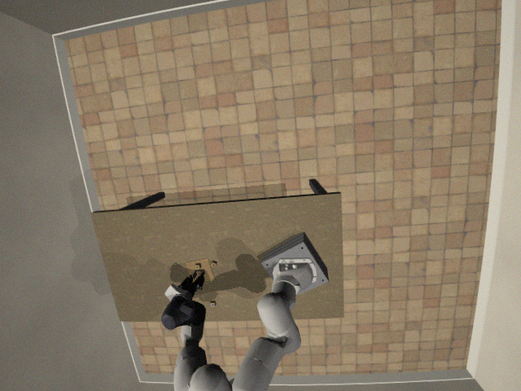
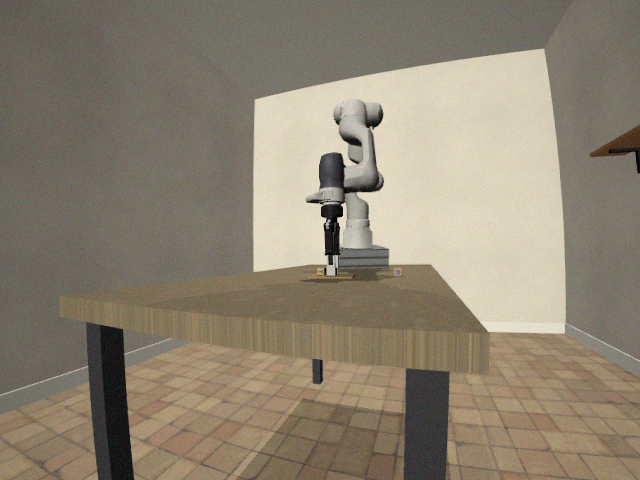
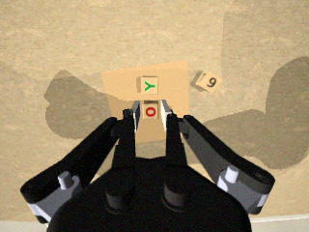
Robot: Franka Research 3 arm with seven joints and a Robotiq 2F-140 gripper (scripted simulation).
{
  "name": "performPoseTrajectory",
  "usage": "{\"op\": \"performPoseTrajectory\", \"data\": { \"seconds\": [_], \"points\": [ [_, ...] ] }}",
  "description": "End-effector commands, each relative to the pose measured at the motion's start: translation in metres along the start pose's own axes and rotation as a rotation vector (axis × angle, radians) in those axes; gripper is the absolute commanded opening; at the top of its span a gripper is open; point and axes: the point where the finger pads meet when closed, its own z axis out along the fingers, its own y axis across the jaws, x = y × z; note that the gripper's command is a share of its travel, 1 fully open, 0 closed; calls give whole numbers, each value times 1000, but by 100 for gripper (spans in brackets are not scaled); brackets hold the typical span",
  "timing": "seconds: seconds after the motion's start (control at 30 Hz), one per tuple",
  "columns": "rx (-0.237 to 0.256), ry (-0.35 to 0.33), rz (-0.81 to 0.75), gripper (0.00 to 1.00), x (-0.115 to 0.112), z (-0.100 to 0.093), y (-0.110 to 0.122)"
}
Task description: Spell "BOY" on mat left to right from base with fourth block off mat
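Tan mat (image 1: 204, 261) (image 2: 347, 276) (image 3: 171, 82), O block (image 3: 151, 112) between fingertips (image 1: 202, 276) (image 2: 331, 269).

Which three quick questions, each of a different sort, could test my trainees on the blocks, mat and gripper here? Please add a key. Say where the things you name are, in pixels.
1. True or false: the block with the red O (image 3: 151, 111) lies between the fingers of the gripper (image 1: 199, 274) (image 2: 331, 272) (image 3: 150, 107).

2. Choose one. The block with the Y (image 1: 197, 265) (image 2: 320, 271) (image 3: 150, 86) bears its top letter in: A) red, B) green, C) black.

3. Fill in "on" or "off": the block with the black character (image 1: 213, 264) (image 3: 209, 81) lies ___ the mat (image 1: 208, 272) (image 2: 343, 276) (image 3: 172, 77).

Key: 1 true; 2 B; 3 off.
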Motion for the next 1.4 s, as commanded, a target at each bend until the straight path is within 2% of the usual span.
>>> {"op": "performPoseTrajectory", "data": {
  "seconds": [0.0,0.4,0.6,0.67,1.03,1.33,1.37],
  "points": [
    [3,0,0,25,1,0,-1],
    [3,0,0,25,1,-5,-1],
    [3,0,0,25,1,-28,-1],
    [3,0,0,25,1,-28,-1],
    [3,0,0,25,1,-82,-1],
    [3,0,0,25,1,-90,-1],
    [3,0,0,100,1,-90,-1]
  ]
}}
